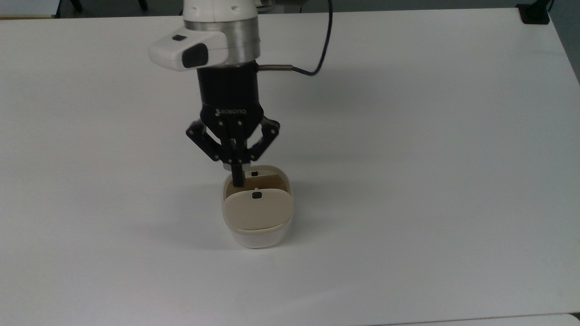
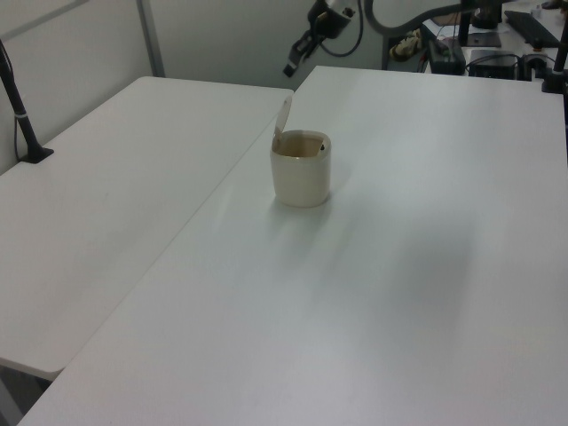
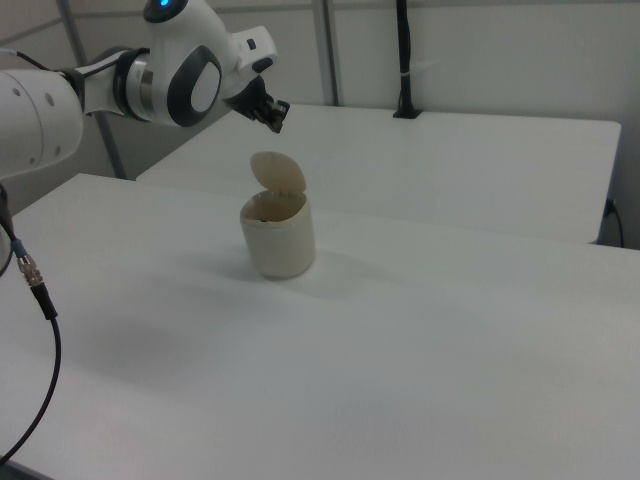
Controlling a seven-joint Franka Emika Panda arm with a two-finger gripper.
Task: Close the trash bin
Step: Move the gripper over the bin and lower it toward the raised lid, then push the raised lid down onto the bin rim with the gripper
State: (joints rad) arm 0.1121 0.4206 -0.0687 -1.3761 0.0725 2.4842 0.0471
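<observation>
The trash bin (image 1: 257,212) stands upright on the white bench (image 1: 430,158), slightly below centre of the top view frame. Its beige lid (image 1: 256,210) is raised on its hinge, standing nearly upright with the opening exposed; a small black latch (image 1: 257,195) sits on the lid. In the right view the lid (image 3: 279,172) stands above the bin body (image 3: 278,236). The gripper (image 1: 237,182) hangs in the air above the bin, fingers clenched together on nothing. In the left view the gripper (image 2: 290,69) appears at upper centre, well above the bin (image 2: 301,168).
</observation>
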